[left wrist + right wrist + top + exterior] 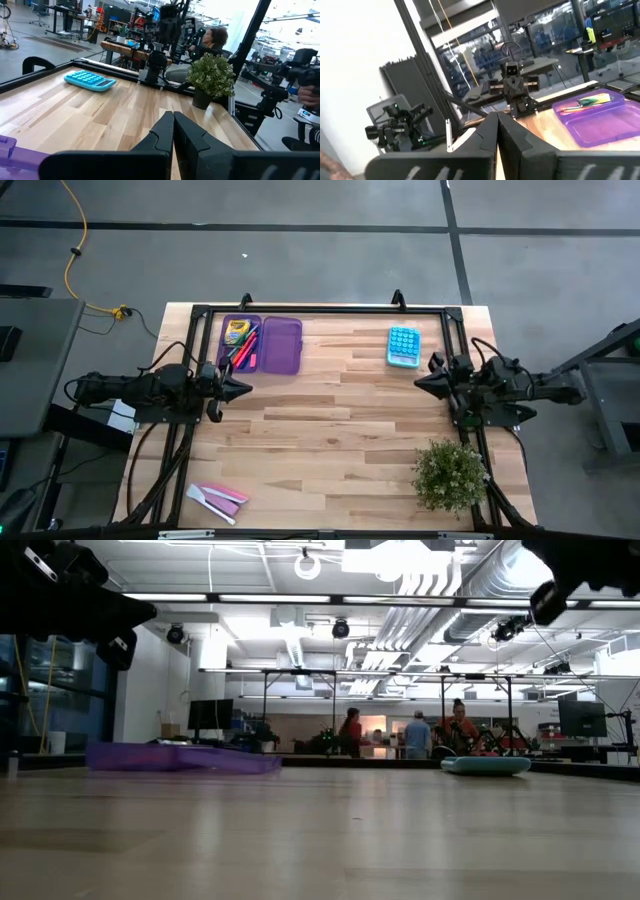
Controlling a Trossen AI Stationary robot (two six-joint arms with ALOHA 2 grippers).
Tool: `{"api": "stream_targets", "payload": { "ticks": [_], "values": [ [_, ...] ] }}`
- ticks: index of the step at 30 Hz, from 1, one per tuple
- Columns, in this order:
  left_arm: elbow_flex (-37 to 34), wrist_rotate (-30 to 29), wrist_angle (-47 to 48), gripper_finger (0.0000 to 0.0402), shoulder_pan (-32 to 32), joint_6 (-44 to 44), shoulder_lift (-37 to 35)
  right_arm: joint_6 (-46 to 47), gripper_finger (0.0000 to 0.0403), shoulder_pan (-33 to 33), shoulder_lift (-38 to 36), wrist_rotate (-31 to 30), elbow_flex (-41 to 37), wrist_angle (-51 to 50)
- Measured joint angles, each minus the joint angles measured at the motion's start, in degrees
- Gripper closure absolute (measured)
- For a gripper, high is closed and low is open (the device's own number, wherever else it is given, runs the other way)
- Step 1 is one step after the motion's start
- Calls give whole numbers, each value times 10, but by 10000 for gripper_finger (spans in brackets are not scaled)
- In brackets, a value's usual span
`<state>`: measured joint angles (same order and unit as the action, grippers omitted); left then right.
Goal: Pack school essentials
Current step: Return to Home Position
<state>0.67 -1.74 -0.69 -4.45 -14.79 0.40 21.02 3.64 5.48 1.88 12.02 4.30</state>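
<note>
Translucent purple plastic box [284, 346] sits on a matt, pale wooden plank table [330, 430].

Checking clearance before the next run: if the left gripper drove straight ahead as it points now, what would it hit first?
Probably the right gripper, facing it across the table; the blue calculator and plant lie off to either side.

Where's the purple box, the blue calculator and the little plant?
purple box [283, 345]: high view, on its bare half, beside the half with the stationery.
blue calculator [403, 346]: high view, on the middle of its keys.
little plant [450, 472]: high view, on the middle of its leaves.
</note>
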Motion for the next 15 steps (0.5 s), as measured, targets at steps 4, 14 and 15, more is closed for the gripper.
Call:
{"api": "stream_targets", "payload": {
  "ticks": [4, 14, 15],
  "values": [
    [0, 0, 0, 401, 0, 0, 0, 14, 403, 0, -37, -9, -65, 52],
    [0, 0, 0, 401, 0, 0, 0, -5, 403, -30, -53, -28, -114, 44],
    [0, 0, 0, 401, 0, 0, 0, -16, 403, -37, -53, -26, -114, 39]
  ]
}}
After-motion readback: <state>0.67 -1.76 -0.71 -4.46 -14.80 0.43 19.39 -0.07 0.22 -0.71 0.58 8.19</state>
